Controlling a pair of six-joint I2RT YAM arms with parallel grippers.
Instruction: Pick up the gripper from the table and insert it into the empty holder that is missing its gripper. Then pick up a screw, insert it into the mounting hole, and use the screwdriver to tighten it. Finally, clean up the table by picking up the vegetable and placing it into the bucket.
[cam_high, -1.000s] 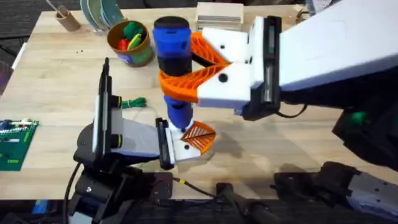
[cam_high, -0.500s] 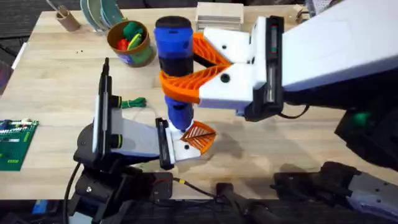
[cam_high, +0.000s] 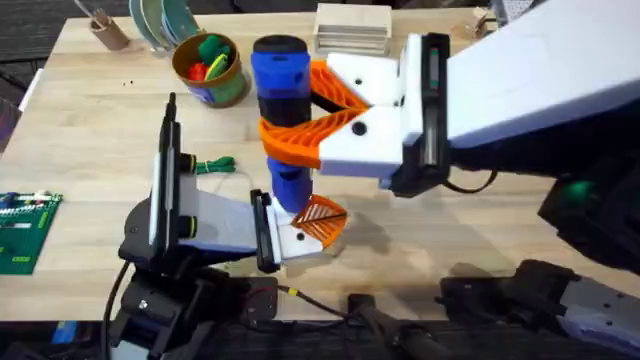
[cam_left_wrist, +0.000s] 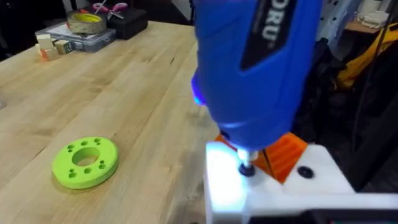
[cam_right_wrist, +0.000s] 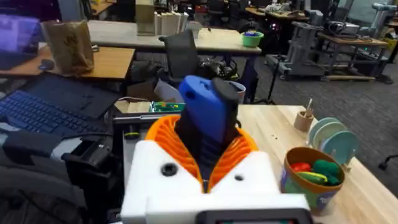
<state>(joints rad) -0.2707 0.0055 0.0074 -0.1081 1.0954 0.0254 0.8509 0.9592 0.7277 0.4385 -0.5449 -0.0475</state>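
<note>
My right gripper (cam_high: 290, 115) is shut on the blue screwdriver (cam_high: 280, 95), which stands upright between its orange pads (cam_right_wrist: 239, 149). The screwdriver (cam_left_wrist: 255, 62) points its metal bit (cam_left_wrist: 247, 168) down onto the white holder (cam_left_wrist: 273, 199) at the end of my left gripper (cam_high: 305, 235). The orange ribbed gripper (cam_high: 322, 218) sits in that holder (cam_high: 290, 242), and it shows again as the orange gripper (cam_left_wrist: 285, 152) behind the bit. The green vegetable (cam_high: 215, 165) lies on the table (cam_high: 90, 130) left of the screwdriver. The bucket (cam_high: 210, 70) stands at the back left.
A green disc with holes (cam_left_wrist: 86, 162) lies on the wood near the holder. A green circuit board (cam_high: 22, 230) sits at the left edge. A tan wooden cup (cam_high: 105, 30), stacked plates (cam_high: 165, 20) and a wooden block (cam_high: 352, 25) line the far edge.
The right gripper and the screwdriver's top have shifted very slightly. The bit stays on the holder. The left arm has not moved.
</note>
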